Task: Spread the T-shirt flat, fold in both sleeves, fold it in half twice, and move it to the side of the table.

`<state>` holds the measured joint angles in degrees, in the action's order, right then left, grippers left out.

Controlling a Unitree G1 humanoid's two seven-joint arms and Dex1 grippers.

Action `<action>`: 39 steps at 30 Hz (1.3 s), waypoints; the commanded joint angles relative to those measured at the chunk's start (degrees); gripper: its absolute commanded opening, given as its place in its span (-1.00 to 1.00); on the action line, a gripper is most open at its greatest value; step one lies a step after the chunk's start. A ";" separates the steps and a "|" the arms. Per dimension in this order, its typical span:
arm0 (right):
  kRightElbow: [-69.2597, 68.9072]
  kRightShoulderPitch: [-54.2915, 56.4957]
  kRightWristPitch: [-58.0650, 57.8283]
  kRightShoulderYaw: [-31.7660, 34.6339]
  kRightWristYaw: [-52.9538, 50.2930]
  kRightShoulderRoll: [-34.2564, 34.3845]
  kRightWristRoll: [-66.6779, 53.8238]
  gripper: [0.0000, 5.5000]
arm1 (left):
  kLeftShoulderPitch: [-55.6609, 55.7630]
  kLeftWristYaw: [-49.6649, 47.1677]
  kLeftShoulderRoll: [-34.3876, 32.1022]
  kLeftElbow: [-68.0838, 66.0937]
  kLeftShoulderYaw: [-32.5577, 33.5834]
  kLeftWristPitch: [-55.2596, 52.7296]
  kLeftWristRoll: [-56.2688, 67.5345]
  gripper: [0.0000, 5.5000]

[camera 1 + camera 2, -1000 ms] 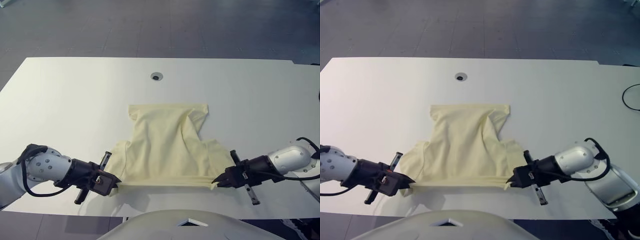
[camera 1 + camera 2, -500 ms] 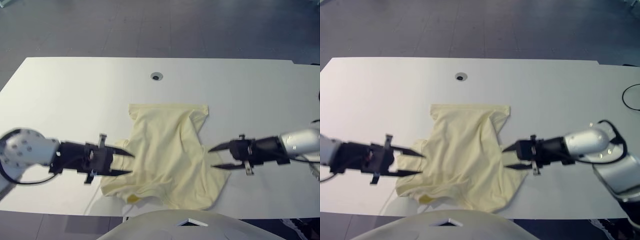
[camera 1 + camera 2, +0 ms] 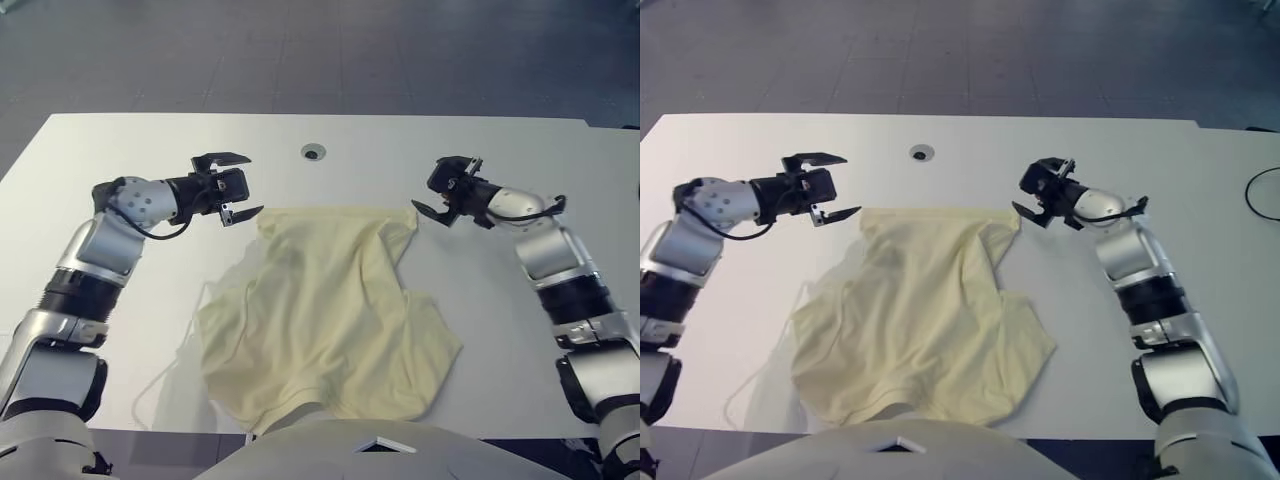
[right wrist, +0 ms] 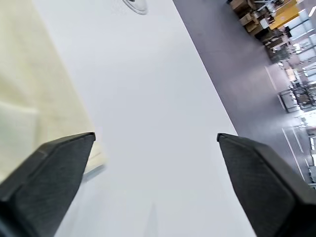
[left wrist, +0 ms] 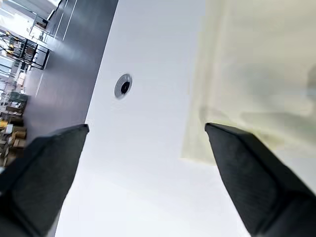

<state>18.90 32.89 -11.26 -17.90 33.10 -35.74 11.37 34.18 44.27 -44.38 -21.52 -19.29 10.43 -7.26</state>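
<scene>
Centrally on the white table [image 3: 120, 150] lies the pale yellow T-shirt [image 3: 330, 320], rumpled and creased, its straight far edge towards the middle of the table and its wider near part reaching the table's near edge. Beyond that far edge, apart from the cloth, a round cable hole [image 3: 314, 153] sits in the tabletop. A dark cable [image 3: 1265, 195] loops at the table's right edge. Both arms reach forward and bend inward. The left gripper [image 3: 252, 184] hovers just beside the shirt's far left corner, its jaws spread wide and holding nothing. The right gripper [image 3: 428, 188] hovers just beside the far right corner, likewise wide apart and empty, one of its fingers [image 4: 44, 173] above the cloth's edge.
</scene>
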 commanded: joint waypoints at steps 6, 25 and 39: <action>15.31 4.63 8.81 -2.35 -0.34 3.82 5.03 0.96 | 4.79 0.22 5.63 -17.70 -2.15 9.80 -6.55 0.96; 55.20 26.95 24.25 -7.53 -29.28 14.15 19.87 0.96 | 24.48 -22.71 18.12 -53.97 -8.35 10.20 -24.25 0.96; -11.82 -10.07 14.90 6.35 21.21 -9.36 -14.52 0.96 | 23.44 -21.49 18.03 -54.25 -4.84 12.58 -22.06 0.96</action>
<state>37.77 41.75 15.01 -16.09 36.63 -29.82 9.74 58.56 20.45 -25.41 -76.24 -26.24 20.50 -31.27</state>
